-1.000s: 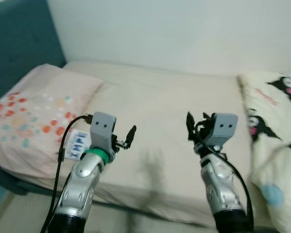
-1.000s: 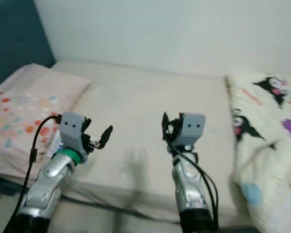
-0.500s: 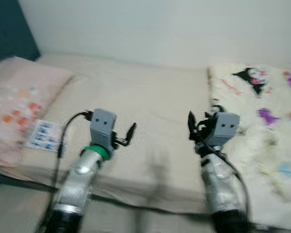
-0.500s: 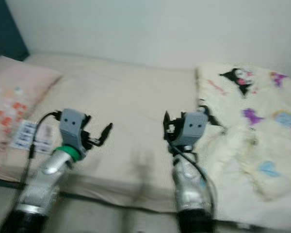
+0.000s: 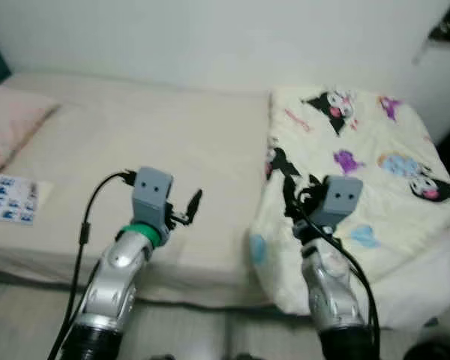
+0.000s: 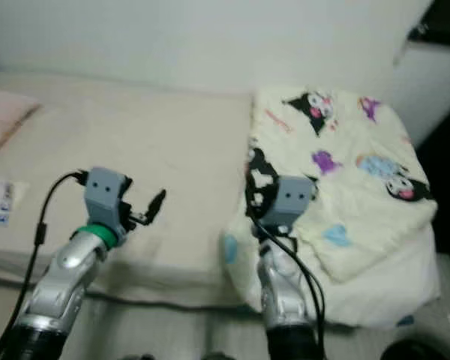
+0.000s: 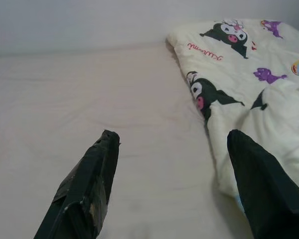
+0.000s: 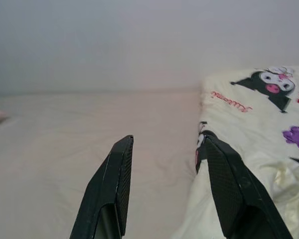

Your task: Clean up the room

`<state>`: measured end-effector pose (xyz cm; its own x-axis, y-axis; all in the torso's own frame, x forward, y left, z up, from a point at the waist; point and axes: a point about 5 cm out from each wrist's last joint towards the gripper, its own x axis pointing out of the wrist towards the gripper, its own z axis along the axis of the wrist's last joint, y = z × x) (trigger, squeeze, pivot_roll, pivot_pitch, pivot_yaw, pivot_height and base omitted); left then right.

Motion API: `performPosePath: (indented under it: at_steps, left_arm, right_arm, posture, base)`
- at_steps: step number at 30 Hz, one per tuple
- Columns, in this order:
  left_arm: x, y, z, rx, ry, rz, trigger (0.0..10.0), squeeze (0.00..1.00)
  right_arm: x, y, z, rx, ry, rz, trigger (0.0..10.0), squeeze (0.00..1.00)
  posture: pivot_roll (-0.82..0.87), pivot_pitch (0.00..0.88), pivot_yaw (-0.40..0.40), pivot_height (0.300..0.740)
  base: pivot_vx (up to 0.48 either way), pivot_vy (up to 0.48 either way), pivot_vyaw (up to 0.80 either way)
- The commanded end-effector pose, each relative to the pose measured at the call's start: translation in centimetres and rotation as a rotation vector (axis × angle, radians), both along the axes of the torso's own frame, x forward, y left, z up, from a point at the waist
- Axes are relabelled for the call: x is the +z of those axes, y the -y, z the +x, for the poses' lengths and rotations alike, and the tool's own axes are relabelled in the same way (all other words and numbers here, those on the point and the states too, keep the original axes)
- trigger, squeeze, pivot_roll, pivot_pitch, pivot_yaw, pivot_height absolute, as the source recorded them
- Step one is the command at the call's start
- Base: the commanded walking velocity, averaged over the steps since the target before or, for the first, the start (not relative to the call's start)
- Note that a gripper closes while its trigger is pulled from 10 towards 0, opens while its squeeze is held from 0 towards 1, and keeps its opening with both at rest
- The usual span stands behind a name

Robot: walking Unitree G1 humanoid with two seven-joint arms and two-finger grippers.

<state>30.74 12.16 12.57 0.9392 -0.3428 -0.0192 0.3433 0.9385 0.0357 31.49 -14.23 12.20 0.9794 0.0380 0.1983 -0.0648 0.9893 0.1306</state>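
Now both released pincers, left pincer (image 5: 186, 212) and right pincer (image 5: 294, 201), hover over the beige bed (image 5: 135, 142); the folded cream cartoon-print blanket (image 5: 360, 165) fills frame right, likely needing grasping next.

Bed (image 5: 135, 142) with cream sheet; folded cartoon-print blanket (image 5: 360, 172) on right part, pink pillow (image 5: 4, 124) at left, printed card (image 5: 7, 199) near front edge.
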Motion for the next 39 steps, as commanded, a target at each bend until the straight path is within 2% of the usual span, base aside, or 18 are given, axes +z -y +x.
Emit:
performPosePath:
  at_steps: [1, 18, 21, 32, 39]
  left_arm:
    - [-0.55, 0.13, -0.20, -0.005, -0.027, -0.004, 10.0, 0.00]
    - [-0.58, 0.09, -0.18, -0.007, -0.030, -0.001, 10.0, 0.00]
    - [-0.72, 0.07, -0.12, 0.002, -0.051, -0.004, 10.0, 0.00]
    - [-0.64, -0.12, 0.17, 0.018, -0.053, -0.012, 10.0, 0.00]
    - [-0.57, -0.17, 0.25, 0.020, -0.050, 0.003, 10.0, 0.00]
  right_arm:
    - [-0.41, 0.53, -0.17, -0.015, -0.016, -0.006, 10.0, 0.00]
    - [-0.49, 0.49, -0.27, -0.018, -0.018, -0.003, 10.0, 0.00]
    - [-0.49, 0.49, -0.27, -0.019, -0.018, -0.003, 10.0, 0.00]
    - [-0.50, 0.44, -0.23, -0.018, -0.017, -0.002, 10.0, 0.00]
    - [-0.56, 0.41, -0.21, -0.019, -0.020, -0.001, 10.0, 0.00]
  posture:
    - [-0.02, 0.021, 0.041, 0.740]
    - [-0.02, 0.025, 0.045, 0.740]
    - [-0.02, 0.025, 0.046, 0.740]
    - [-0.02, 0.023, 0.047, 0.740]
    - [-0.02, 0.024, 0.050, 0.740]
  base:
    - [0.000, -0.379, 0.00]
    - [0.000, -0.377, 0.00]
    - [0.000, 0.000, 0.00]
    - [0.000, 0.461, 0.00]
    - [0.000, 0.000, 0.00]
